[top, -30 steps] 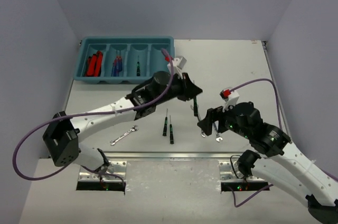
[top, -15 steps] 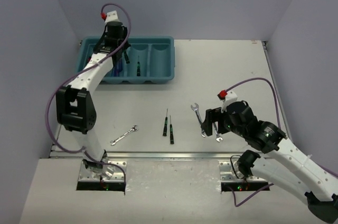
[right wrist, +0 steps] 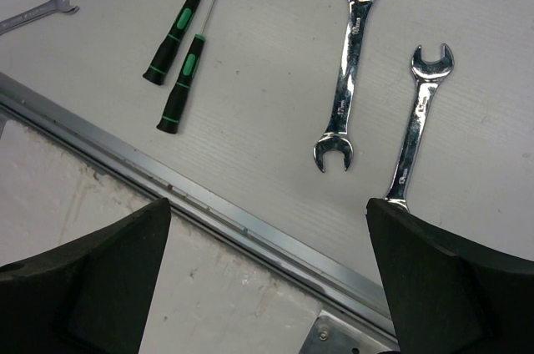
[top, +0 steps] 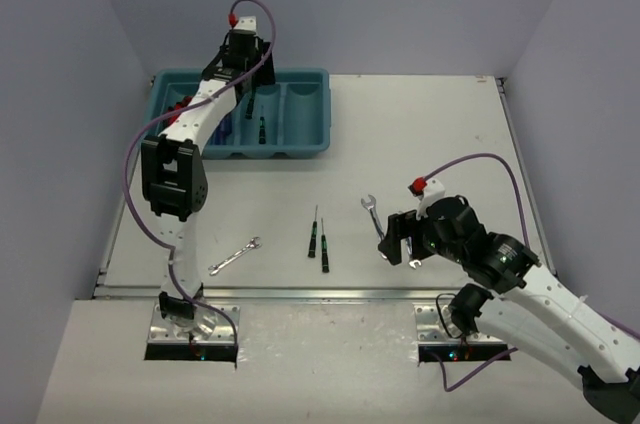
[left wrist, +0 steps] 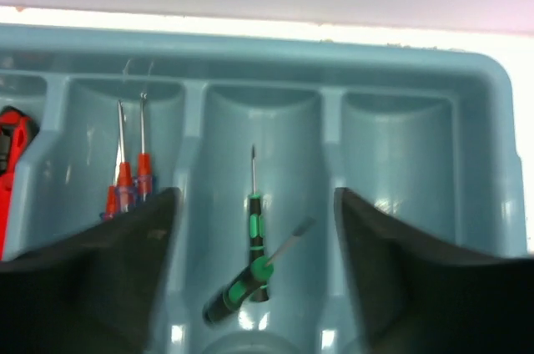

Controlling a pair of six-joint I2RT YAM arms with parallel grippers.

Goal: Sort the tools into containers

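Observation:
My left gripper [top: 244,94] hangs open over the teal tray [top: 310,147]. Between its fingers [left wrist: 100,279], in the third compartment [left wrist: 292,145], a black-and-green screwdriver [left wrist: 254,216] lies flat. A second one [left wrist: 244,283] is falling tilted above it, blurred and free of the jaws. Red-and-blue screwdrivers [left wrist: 130,180] fill the second compartment, and red pliers [left wrist: 12,149] show in the first. My right gripper [top: 399,244] is open and empty above the table's near edge. Beyond it lie two silver wrenches [right wrist: 352,62] [right wrist: 420,116], two black-and-green screwdrivers [right wrist: 173,37] [right wrist: 183,83] and a small wrench [right wrist: 40,10].
The tray's fourth compartment [left wrist: 399,170] holds nothing. A metal rail [right wrist: 217,204] runs along the table's near edge, right under my right gripper. Grey walls close in the table on the left, back and right.
My left arm swung from the table's middle to the tray and opened, letting go of a black-and-green screwdriver into the third compartment. The right arm barely moved.

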